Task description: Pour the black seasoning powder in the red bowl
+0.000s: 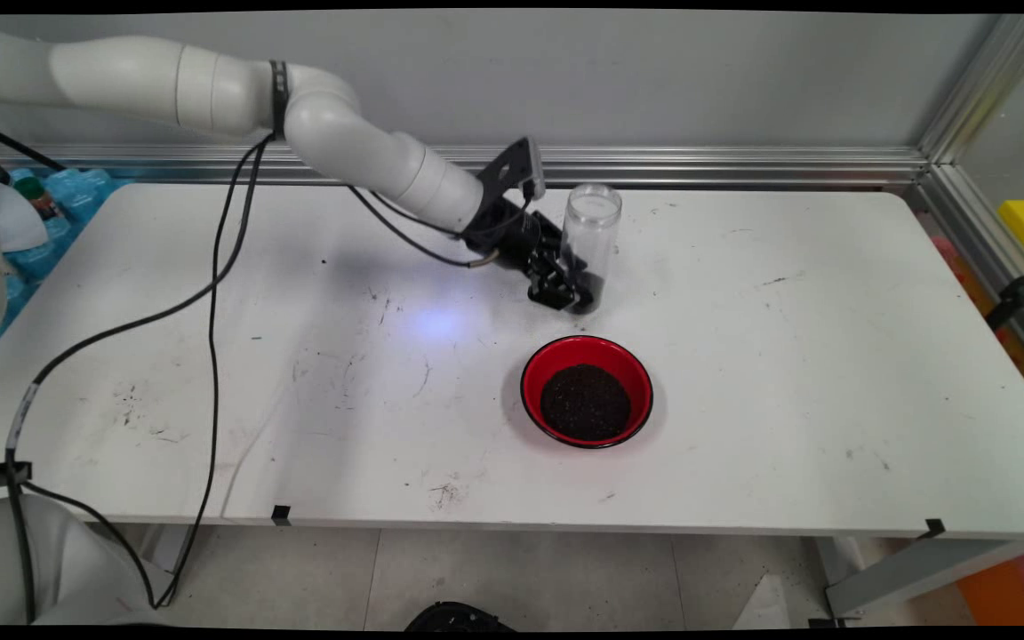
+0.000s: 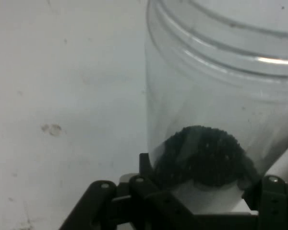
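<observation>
Bowl (image 1: 587,392) sits nearest the table's (image 1: 832,373) front edge, red, with a dark granular heap inside. Just behind it the gripper (image 1: 572,289) has its jaws clamped on the base of a clear jar (image 1: 590,240). Jar (image 2: 221,110) is held upright just off the table, open-topped, a little dark granular stuff at its bottom. Jar and bowl are apart, not touching.

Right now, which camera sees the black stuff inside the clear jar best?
The hand view: the black grains fill the clear jar's bottom, close up. In the main view the gripper partly hides that dark patch.
</observation>
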### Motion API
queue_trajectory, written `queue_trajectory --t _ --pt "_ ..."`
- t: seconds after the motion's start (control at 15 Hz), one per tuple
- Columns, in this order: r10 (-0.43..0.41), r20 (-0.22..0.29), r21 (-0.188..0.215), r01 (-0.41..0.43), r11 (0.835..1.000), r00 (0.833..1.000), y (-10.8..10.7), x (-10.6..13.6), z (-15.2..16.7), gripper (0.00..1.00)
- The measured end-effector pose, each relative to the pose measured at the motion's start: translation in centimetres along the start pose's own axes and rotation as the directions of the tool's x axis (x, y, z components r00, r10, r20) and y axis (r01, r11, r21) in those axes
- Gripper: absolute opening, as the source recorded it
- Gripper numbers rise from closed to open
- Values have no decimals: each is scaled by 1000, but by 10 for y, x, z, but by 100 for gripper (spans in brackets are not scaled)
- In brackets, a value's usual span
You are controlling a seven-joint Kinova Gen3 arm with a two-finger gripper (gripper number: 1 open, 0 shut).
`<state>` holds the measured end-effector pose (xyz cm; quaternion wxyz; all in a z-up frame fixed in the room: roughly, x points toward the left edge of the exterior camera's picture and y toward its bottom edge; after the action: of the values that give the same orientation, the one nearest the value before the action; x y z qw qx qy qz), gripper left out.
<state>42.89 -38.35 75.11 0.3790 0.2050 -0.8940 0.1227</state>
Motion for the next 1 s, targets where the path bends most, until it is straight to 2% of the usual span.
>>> queue_trajectory --t 0.6,1.0 --pt "104 -14 29 -103 994 995 -8 39 -30 0" --pt "209 -31 52 -207 977 978 -6 66 -48 0"
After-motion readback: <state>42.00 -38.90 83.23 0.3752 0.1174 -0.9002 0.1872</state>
